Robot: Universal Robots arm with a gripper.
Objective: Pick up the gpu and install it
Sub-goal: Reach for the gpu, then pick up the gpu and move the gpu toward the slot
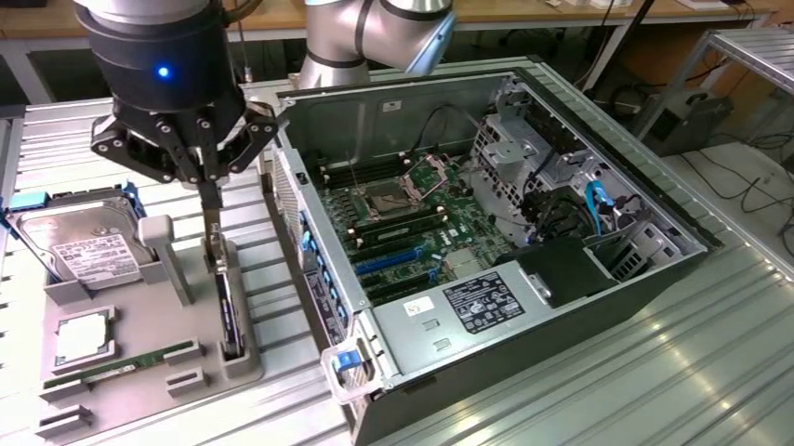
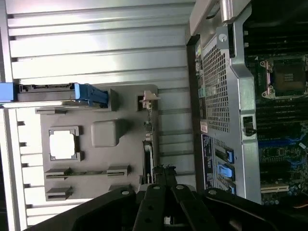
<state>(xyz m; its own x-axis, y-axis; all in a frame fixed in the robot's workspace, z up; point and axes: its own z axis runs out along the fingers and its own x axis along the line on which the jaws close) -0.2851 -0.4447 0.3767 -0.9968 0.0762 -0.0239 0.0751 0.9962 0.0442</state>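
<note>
**Q:** Stage of the task?

**A:** Early. The gpu [image 1: 227,307], a slim flat black expansion card, stands on edge in a slot of the grey moulded fixture tray [image 1: 149,321]. It runs along the tray edge nearest the open black tower computer case [image 1: 496,372]. Tray and case both rest on the ribbed metal table [image 1: 645,372]. The card is not yet out of its slot. The blue expansion slots [image 1: 385,260] on the green board inside the case look unoccupied. By that evidence the pick-up is in hand, and lifting, carrying and seating the card are left.

**Q:** Position of the card relative to the pincer?

**A:** The pincer [image 1: 212,228] hangs point-down over the card, in line with its upper edge. The wrist view agrees: the pincer [image 2: 164,171] sits just over the thin dark line of the gpu [image 2: 148,149]. Whether it touches the card cannot be told. It is clenched, but whether anything is in it cannot be told either.
</note>
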